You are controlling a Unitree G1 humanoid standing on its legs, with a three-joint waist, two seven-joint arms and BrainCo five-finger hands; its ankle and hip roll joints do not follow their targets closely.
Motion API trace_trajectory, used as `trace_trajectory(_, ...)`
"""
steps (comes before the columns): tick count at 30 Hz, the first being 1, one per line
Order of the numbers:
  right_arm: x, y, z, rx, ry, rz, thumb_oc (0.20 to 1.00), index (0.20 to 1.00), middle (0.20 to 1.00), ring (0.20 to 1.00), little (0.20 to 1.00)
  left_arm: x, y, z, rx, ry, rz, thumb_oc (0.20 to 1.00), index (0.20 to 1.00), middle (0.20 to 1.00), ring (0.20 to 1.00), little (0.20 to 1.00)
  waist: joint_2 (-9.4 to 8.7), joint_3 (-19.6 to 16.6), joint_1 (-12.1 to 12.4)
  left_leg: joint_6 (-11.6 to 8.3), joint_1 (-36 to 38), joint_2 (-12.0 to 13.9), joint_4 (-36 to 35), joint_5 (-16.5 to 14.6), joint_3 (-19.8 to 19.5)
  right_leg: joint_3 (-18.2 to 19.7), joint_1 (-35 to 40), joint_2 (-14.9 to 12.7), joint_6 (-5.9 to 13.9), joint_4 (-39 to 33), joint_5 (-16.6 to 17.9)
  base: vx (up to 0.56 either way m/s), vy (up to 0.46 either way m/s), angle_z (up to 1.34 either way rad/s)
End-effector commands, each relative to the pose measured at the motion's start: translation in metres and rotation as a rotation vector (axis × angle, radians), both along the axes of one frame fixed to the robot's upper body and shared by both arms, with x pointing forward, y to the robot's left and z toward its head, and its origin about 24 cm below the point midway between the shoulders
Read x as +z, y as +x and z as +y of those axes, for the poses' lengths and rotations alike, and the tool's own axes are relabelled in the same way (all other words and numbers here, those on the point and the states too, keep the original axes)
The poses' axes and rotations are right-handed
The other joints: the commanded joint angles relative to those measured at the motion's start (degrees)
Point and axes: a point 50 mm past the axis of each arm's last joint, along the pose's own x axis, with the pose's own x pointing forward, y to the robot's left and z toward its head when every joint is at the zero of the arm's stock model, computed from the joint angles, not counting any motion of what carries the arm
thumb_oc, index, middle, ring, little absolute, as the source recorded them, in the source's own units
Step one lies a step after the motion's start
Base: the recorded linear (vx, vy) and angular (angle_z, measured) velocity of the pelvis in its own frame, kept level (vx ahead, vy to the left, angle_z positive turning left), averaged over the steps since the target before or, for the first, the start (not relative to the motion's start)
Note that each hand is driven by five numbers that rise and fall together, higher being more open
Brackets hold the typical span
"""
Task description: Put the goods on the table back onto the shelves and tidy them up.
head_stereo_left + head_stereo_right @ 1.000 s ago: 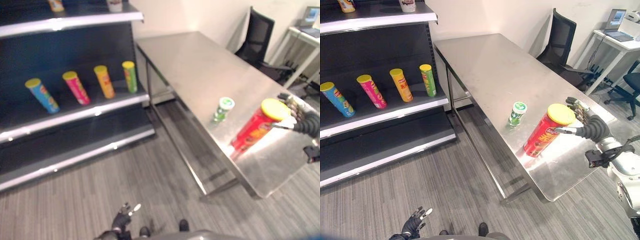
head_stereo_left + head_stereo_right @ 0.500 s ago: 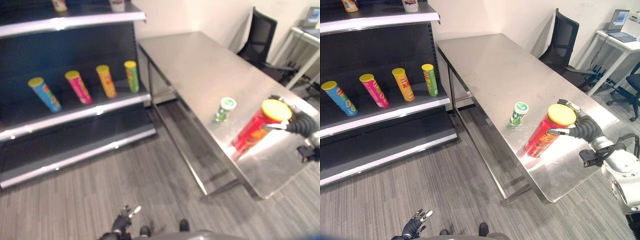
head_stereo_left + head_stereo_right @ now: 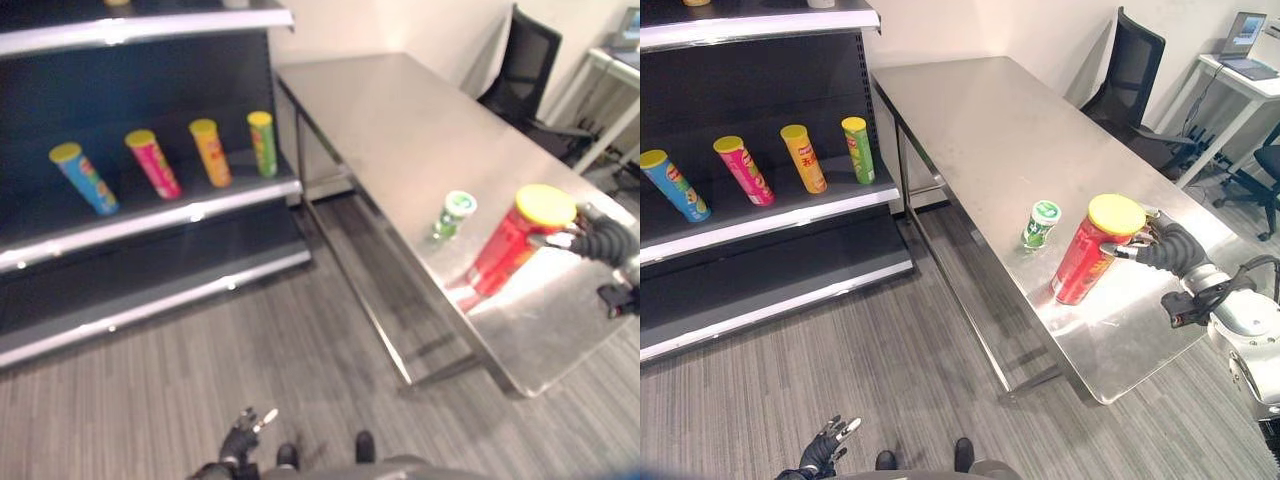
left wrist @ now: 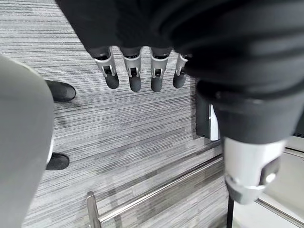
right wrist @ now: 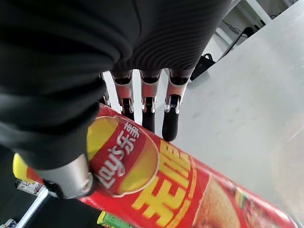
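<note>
Standing upright near the front edge of the steel table [image 3: 970, 110], the red chip canister [image 3: 1087, 262] has its long axis vertical, leaning slightly, yellow lid uppermost. The right hand [image 3: 1168, 247] is at its upper part: the thumb lies across the printed side just below the lid and the fingers [image 5: 170, 118] reach down the far side, so the hand is grasping the canister while its base rests on the table. One small green-lidded cup [image 3: 1040, 223] stands upright just beside the canister, nearer the shelf [image 3: 790, 215].

On the middle shelf board four chip canisters stand in a row, lids up: one blue [image 3: 672, 184], one pink [image 3: 741, 170], one orange [image 3: 803, 158], one green [image 3: 858, 149].

The left hand [image 3: 827, 448] hangs low over the grey floor [image 3: 840, 370], fingers relaxed and straight, holding nothing.

One black office chair [image 3: 1135, 75] stands beyond the table's far side.
</note>
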Motion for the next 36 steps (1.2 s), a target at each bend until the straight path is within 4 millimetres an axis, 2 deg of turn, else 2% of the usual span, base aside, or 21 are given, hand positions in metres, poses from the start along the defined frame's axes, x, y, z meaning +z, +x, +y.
trace_trajectory(1, 0.027, 0.01, 0.003, 0.016, -0.06, -0.082, 0.2, 0.2, 0.2, 0.2, 0.2, 0.006, 0.017, -0.001, -0.025, 0.011, -0.067, 1.0, 1.0, 1.0, 1.0, 1.0, 0.49, -0.4, 2.6, -1.0, 1.5, 2.9, 0.4, -2.0, -0.3, -0.4, -1.0, -2.1, -0.09, 0.1, 2.6, 0.0, 0.0, 0.0)
trace_trajectory(6, 0.037, 0.015, 0.017, 0.049, -0.06, -0.148, 0.2, 0.2, 0.2, 0.2, 0.2, 0.006, 0.017, -0.006, -0.017, -0.007, -0.072, 1.0, 1.0, 1.0, 1.0, 1.0, 1.53, -0.7, 2.3, -0.86, 1.6, 2.9, 0.4, -1.2, -0.1, -0.5, -0.9, -2.2, 0.05, 0.1, 3.0, 0.0, -0.002, 0.01)
trace_trajectory(11, 0.081, 0.014, 0.054, 0.148, -0.03, -0.4, 0.2, 0.2, 0.2, 0.2, 0.2, 0.007, 0.021, -0.009, -0.003, -0.016, -0.085, 1.0, 1.0, 1.0, 1.0, 1.0, 2.58, -2.3, 1.7, -0.69, 1.5, 3.2, 0.4, -0.5, -0.2, -0.6, -0.6, -1.9, 0.35, 0.1, 2.9, -0.02, -0.04, 0.03)
trace_trajectory(13, 0.087, 0.013, 0.059, 0.163, -0.019, -0.431, 0.2, 0.2, 0.2, 0.2, 0.2, 0.006, 0.02, -0.009, 0.0, -0.015, -0.084, 1.0, 1.0, 1.0, 1.0, 1.0, 2.66, -2.4, 1.7, -0.69, 1.4, 3.3, 0.4, -0.4, -0.3, -0.6, -0.6, -1.8, 0.39, 0.1, 2.9, 0.0, -0.044, 0.12)
trace_trajectory(14, 0.104, 0.008, 0.075, 0.215, 0.029, -0.538, 0.2, 0.2, 0.2, 0.2, 0.2, 0.006, 0.019, -0.009, 0.004, -0.017, -0.077, 1.0, 1.0, 1.0, 1.0, 1.0, 2.93, -2.8, 1.9, -0.64, 1.4, 3.4, 0.4, 0.1, -0.6, -0.4, -0.4, -1.4, 0.54, 0.1, 2.9, 0.0, -0.062, 0.15)
trace_trajectory(17, 0.117, 0.006, 0.096, 0.287, 0.066, -0.618, 0.2, 0.2, 0.2, 0.2, 0.2, 0.005, 0.016, -0.009, 0.004, -0.017, -0.067, 1.0, 1.0, 1.0, 1.0, 1.0, 3.11, -3.3, 2.5, -0.65, 1.2, 3.6, 0.4, 0.8, -1.1, -0.3, -0.3, -1.0, 0.71, 0.1, 2.6, 0.0, -0.057, 0.05)
trace_trajectory(18, 0.117, 0.006, 0.096, 0.289, 0.065, -0.618, 0.2, 0.2, 0.2, 0.2, 0.2, 0.005, 0.016, -0.009, 0.005, -0.018, -0.068, 1.0, 1.0, 1.0, 1.0, 1.0, 3.16, -3.3, 2.4, -0.65, 1.2, 3.6, 0.4, 0.8, -1.1, -0.3, -0.4, -1.0, 0.71, 0.1, 2.6, 0.0, -0.051, 0.03)
trace_trajectory(20, 0.129, 0.003, 0.126, 0.407, 0.082, -0.675, 0.2, 0.2, 0.2, 0.2, 0.2, 0.005, 0.018, -0.01, 0.005, -0.021, -0.071, 1.0, 1.0, 1.0, 1.0, 1.0, 3.19, -2.9, 3.6, -0.56, 0.8, 4.1, 0.4, 1.7, -1.8, -0.1, -0.3, -0.4, 1.0, 0.1, 2.3, -0.01, -0.083, 0.07)
trace_trajectory(21, 0.129, 0.003, 0.126, 0.409, 0.081, -0.676, 0.2, 0.2, 0.2, 0.2, 0.2, 0.005, 0.018, -0.011, 0.007, -0.022, -0.071, 1.0, 1.0, 1.0, 1.0, 1.0, 3.27, -2.9, 3.5, -0.56, 0.9, 4.1, 0.4, 1.7, -1.8, -0.1, -0.3, -0.4, 1.0, 0.1, 2.3, -0.02, -0.108, 0.08)
trace_trajectory(23, 0.132, 0.004, 0.144, 0.476, 0.039, -0.672, 0.2, 0.2, 0.2, 0.2, 0.2, 0.007, 0.02, -0.011, 0.013, -0.023, -0.085, 1.0, 1.0, 1.0, 1.0, 1.0, 3.09, -2.1, 4.6, -0.57, 0.6, 4.5, 0.8, 2.3, -2.4, 0.0, -0.2, 0.1, 1.16, 0.1, 2.2, -0.02, -0.088, 0.18)
trace_trajectory(24, 0.132, 0.004, 0.145, 0.478, 0.039, -0.672, 0.2, 0.2, 0.2, 0.2, 0.2, 0.007, 0.02, -0.011, 0.014, -0.024, -0.085, 1.0, 1.0, 1.0, 1.0, 1.0, 3.15, -2.0, 4.5, -0.58, 0.6, 4.6, 0.8, 2.3, -2.5, 0.0, -0.1, 0.1, 1.16, 0.1, 2.2, -0.05, -0.091, 0.2)
trace_trajectory(25, 0.136, 0.005, 0.156, 0.521, 0.028, -0.685, 0.2, 0.2, 0.2, 0.2, 0.2, 0.008, 0.021, -0.012, 0.015, -0.025, -0.096, 1.0, 1.0, 1.0, 1.0, 1.0, 3.07, -1.2, 5.4, -0.6, 0.0, 4.8, 2.0, 2.6, -3.0, 0.0, 0.1, 0.5, 1.21, 0.1, 2.0, -0.04, -0.058, 0.22)
trace_trajectory(26, 0.136, 0.005, 0.157, 0.522, 0.028, -0.685, 0.2, 0.2, 0.2, 0.2, 0.2, 0.008, 0.022, -0.012, 0.016, -0.026, -0.096, 1.0, 1.0, 1.0, 1.0, 1.0, 3.12, -1.1, 5.2, -0.6, 0.0, 4.8, 2.1, 2.5, -3.0, -0.1, 0.1, 0.5, 1.21, 0.1, 2.0, -0.06, -0.083, 0.18)
trace_trajectory(29, 0.141, 0.01, 0.175, 0.577, 0.034, -0.7, 0.2, 0.2, 0.2, 0.2, 0.2, 0.008, 0.02, -0.011, 0.037, -0.029, -0.097, 1.0, 1.0, 1.0, 1.0, 1.0, 3.2, 0.4, 6.6, -0.4, -0.6, 5.5, 2.3, 2.2, -3.4, -0.5, 1.0, 0.7, 1.06, 0.1, 1.3, -0.07, -0.073, 0.27)
trace_trajectory(33, 0.136, 0.012, 0.182, 0.604, 0.042, -0.685, 0.2, 0.2, 0.2, 0.2, 0.2, 0.004, 0.005, -0.01, 0.067, -0.034, -0.065, 1.0, 1.0, 1.0, 1.0, 1.0, 2.93, -0.4, 7.4, -0.09, -0.9, 5.6, 1.3, 2.6, -3.8, -0.1, 0.5, 1.0, 0.96, 0.1, 1.8, -0.03, -0.036, 0.11)
trace_trajectory(36, 0.138, 0.013, 0.186, 0.614, 0.034, -0.69, 0.2, 0.2, 0.2, 0.2, 0.2, 0.003, 0.001, -0.01, 0.076, -0.04, -0.054, 1.0, 1.0, 1.0, 1.0, 1.0, 2.87, -0.2, 7.8, -0.31, -0.8, 5.6, 2.2, 2.3, -3.8, -0.1, 0.8, 1.0, 1.06, 0.1, 1.6, 0.0, -0.004, -0.03)
